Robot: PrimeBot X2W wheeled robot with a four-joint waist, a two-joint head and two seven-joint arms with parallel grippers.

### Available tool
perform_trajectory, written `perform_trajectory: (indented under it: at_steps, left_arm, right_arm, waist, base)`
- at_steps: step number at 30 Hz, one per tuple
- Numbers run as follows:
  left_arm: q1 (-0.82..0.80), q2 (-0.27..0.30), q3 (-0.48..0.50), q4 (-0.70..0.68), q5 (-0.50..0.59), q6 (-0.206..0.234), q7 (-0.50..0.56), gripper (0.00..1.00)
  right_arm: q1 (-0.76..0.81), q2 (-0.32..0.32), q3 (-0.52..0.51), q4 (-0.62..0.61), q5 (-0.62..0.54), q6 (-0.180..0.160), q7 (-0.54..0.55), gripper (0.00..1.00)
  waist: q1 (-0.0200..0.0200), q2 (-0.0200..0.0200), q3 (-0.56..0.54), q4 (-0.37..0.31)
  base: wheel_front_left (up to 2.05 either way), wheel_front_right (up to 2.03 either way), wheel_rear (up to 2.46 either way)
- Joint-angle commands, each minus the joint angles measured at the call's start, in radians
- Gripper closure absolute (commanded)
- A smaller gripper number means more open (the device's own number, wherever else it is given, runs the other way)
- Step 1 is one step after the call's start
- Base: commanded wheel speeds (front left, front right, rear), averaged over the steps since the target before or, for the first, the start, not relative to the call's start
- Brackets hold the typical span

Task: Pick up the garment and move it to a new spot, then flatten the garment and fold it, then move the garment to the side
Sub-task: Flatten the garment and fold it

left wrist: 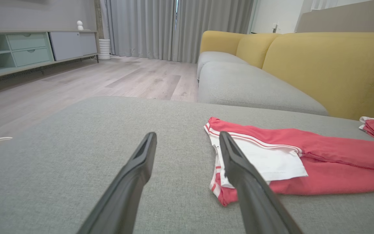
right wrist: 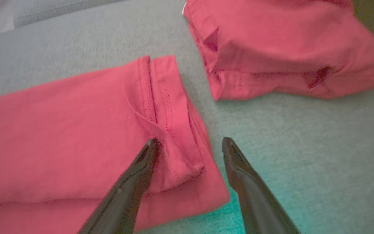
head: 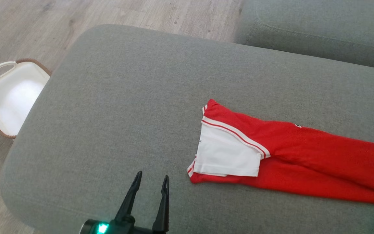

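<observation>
Because the garment [head: 304,156] lies stretched along the grey cushion [head: 125,97] with its long axis running left to right, the coming move turns on which end each arm faces. In the head view its collar end, with a white sleeve folded over, points left. The red body runs off toward the right edge, drifting slightly nearer.

The left gripper [head: 152,176] hovers at the near edge of the cushion, just left of the collar end and apart from it. Its two fingers are spread and hold nothing, and the cloth lies to its right and a little farther off.

The right gripper [right wrist: 190,140] is at the opposite end. Its fingers are spread wide too, one tip over the stitched hem of the shirt and the other over bare cushion, pinching nothing. Whether that tip touches the cloth is hard to tell in the blurred wrist view. A second red hem [right wrist: 287,55] lies just beyond, and I cannot tell whether it is part of the same shirt or a separate piece.

Each arm is nearer its own end, so closing the right gripper on the hem looks the natural next step.
</observation>
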Motion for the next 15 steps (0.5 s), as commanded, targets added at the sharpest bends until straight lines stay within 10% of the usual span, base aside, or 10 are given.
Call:
perform_trajectory:
  at_steps: [1, 2, 3, 5, 15]
  left_arm:
    - [-0.023, -0.009, 0.041, -0.026, 0.011, -0.002, -0.012, 0.00]
    - [-0.020, -0.012, 0.049, -0.022, 0.021, -0.009, -0.012, 0.00]
    - [-0.017, -0.016, 0.058, -0.019, 0.028, -0.016, -0.012, 0.00]
    - [-0.012, -0.020, 0.069, -0.008, 0.040, -0.033, -0.012, 0.00]
    - [0.009, -0.046, 0.119, 0.015, 0.099, -0.073, -0.012, 0.00]
  right_arm:
    - [-0.025, -0.020, 0.014, -0.022, -0.006, -0.001, 0.004, 0.00]
    - [-0.028, -0.019, 0.016, -0.015, -0.015, -0.001, 0.020, 0.08]
    - [-0.030, -0.018, 0.020, -0.009, -0.024, -0.001, 0.034, 0.50]
    - [-0.038, -0.011, 0.028, -0.001, -0.032, -0.001, 0.062, 1.00]
    - [-0.024, -0.078, 0.010, -0.078, -0.049, -0.001, 0.020, 1.00]
  waist:
    - [-0.0001, 0.0000, 0.001, -0.002]
    - [-0.0001, 0.0000, 0.001, -0.004]
    - [-0.0001, 0.0000, 0.001, -0.007]
    - [-0.0001, 0.0000, 0.000, -0.017]
    - [-0.0001, 0.0000, -0.008, -0.090]
  base:
    - [0.00, 0.00, 0.00]
    - [0.00, 0.00, 0.00]
    - [0.00, 0.00, 0.00]
    - [0.00, 0.00, 0.00]
    - [0.00, 0.00, 0.00]
